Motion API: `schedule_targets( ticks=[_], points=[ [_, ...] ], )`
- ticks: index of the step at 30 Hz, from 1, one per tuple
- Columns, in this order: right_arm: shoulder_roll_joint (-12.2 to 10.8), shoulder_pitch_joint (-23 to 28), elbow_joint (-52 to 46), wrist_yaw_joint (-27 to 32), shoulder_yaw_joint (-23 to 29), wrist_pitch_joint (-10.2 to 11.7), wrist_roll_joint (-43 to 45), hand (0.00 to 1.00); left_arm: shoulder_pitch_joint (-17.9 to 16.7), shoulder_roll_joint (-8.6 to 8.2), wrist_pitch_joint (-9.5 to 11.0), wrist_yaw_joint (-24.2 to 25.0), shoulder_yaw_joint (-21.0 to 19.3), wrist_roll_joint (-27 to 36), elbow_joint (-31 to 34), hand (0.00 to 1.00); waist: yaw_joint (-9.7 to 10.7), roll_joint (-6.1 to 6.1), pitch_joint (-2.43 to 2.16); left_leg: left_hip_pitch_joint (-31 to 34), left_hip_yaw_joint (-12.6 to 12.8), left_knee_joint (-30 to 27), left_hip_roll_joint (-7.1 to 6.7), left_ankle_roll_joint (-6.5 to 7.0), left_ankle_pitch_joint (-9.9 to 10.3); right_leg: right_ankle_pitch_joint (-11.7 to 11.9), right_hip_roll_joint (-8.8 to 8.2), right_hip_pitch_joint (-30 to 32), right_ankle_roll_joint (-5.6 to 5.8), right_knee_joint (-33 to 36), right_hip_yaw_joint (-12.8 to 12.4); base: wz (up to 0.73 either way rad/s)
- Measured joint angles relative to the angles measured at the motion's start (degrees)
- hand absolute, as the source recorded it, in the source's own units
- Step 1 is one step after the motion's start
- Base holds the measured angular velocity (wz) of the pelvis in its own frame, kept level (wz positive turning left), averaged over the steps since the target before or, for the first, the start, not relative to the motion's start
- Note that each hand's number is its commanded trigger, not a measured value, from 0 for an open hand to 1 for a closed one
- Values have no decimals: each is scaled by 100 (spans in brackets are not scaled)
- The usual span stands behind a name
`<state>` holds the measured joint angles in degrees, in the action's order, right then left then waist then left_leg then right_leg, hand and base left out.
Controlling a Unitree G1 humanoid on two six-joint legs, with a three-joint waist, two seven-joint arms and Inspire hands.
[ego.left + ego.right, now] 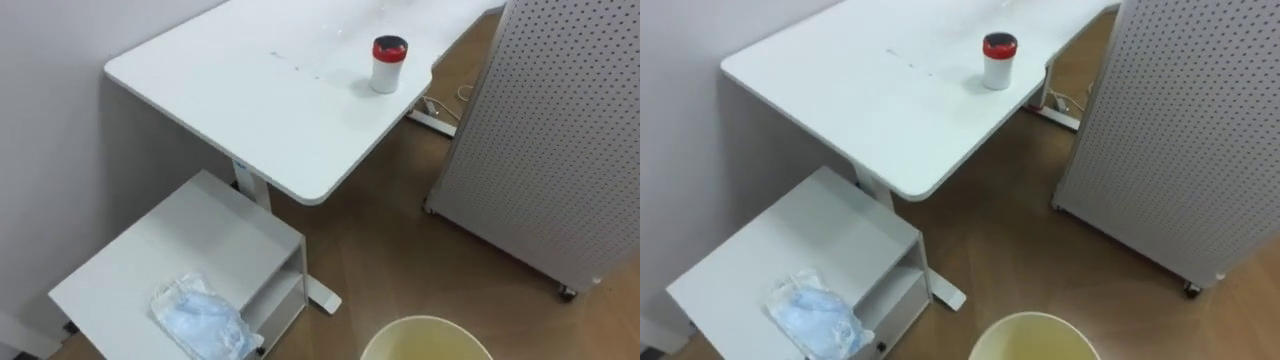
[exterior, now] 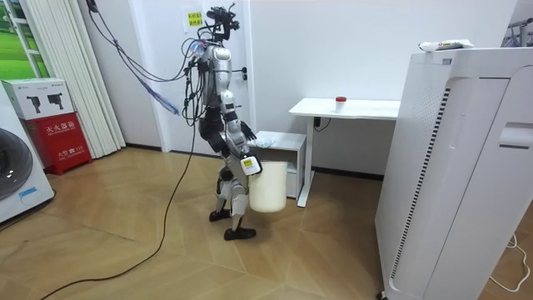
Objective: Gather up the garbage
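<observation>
A crumpled pale-blue plastic bag (image 1: 200, 318) lies on top of a low white cabinet (image 1: 190, 235) at the lower left, also seen as the bag (image 1: 812, 312). A white cup with a red lid (image 1: 389, 63) stands upright on the white desk (image 1: 270, 90). The rim of a cream bin (image 1: 425, 338) shows at the bottom edge. In the room view I stand beside the cabinet (image 2: 283, 143), and the bin (image 2: 268, 187) hangs off the floor in front of me. My right hand (image 2: 247, 164) is at its rim.
A white perforated panel on castors (image 1: 550, 140) stands to the right of the desk. Bare wooden floor (image 1: 390, 260) lies between the desk's foot and the panel. A grey wall runs along the left. A large white unit (image 2: 454, 167) fills the room view's right.
</observation>
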<state>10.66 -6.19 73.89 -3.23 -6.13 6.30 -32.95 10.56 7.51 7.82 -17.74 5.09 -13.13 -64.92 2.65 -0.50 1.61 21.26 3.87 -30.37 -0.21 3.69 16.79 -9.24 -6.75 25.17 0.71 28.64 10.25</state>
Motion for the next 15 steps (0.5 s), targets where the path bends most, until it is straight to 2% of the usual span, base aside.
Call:
schedule_targets(
  ticks=[3, 5, 10, 15],
  points=[
    [12, -128, 215, -13, -193, 20, -60, 100, 225, 5, 145, -308, 1, -1, -40, 0, 18, 31, 24, -69, 18, 175, 44, -57, -34, -11, 9, -1, -18, -14, 87, 1],
    [11, -162, 221, -47, -284, 46, -59, 100, 367, 12, 196, -627, -2, -2, -40, 0, 47, 91, 97, -55, 24, 261, 46, -73, -43, -41, 7, 27, -67, -17, 109, 0],
    [8, -245, 230, -58, -400, 79, -79, 100, 467, 10, 264, -1152, 84, -113, -30, 0, 193, 113, 122, 163, 37, 234, 43, -75, -43, -31, 32, 228, -89, -15, 132, 0],
    [6, -240, 318, -47, -670, 139, -505, 100, 490, 16, 427, -1675, 236, -110, -23, 0, 226, 119, 130, 200, 27, 232, 77, -87, -36, -13, 64, 228, -112, -65, 140, 0]
  ],
)
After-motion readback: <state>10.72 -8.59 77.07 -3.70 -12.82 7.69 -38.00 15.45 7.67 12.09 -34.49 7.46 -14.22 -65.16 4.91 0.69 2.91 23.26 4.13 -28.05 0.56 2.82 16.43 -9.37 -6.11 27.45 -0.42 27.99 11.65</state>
